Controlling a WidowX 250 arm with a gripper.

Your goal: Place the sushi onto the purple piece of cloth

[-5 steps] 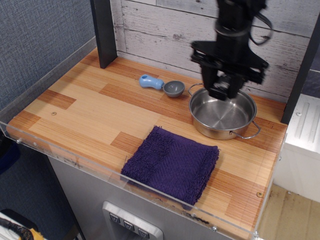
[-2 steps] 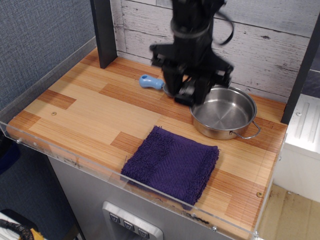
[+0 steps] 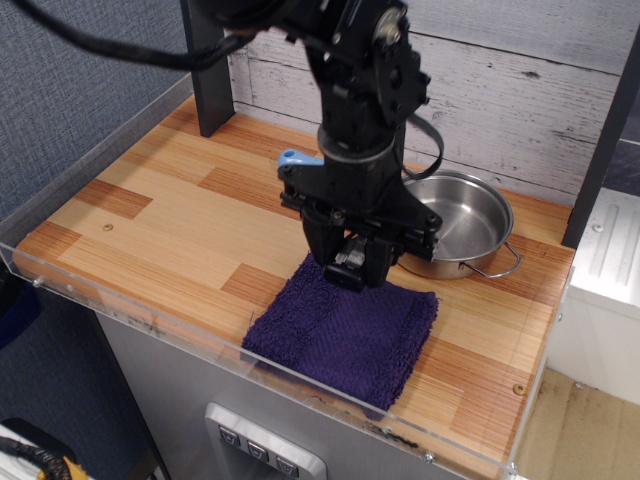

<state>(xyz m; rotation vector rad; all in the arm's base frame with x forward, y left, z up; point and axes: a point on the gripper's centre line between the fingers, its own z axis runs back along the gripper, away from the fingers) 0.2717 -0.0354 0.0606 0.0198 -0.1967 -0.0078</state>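
Note:
My gripper point(image 3: 352, 274) hangs just above the far edge of the purple piece of cloth point(image 3: 345, 335), which lies flat near the front of the wooden counter. The fingers are shut on the sushi point(image 3: 347, 263), a small black block with a grey-white patch that shows between the fingertips. The sushi is held slightly above the cloth; I cannot tell whether it touches the fabric. The arm hides the back edge of the cloth.
A steel pan point(image 3: 470, 228) with two loop handles stands right behind the gripper to the right. The blue handle of a scoop point(image 3: 291, 157) peeks out behind the arm. A black post point(image 3: 205, 60) stands at the back left. A clear acrylic rim point(image 3: 150, 322) runs along the counter's front.
The gripper has moved from above the steel pan leftward and forward, then down to the cloth's far edge, carrying the sushi with it.

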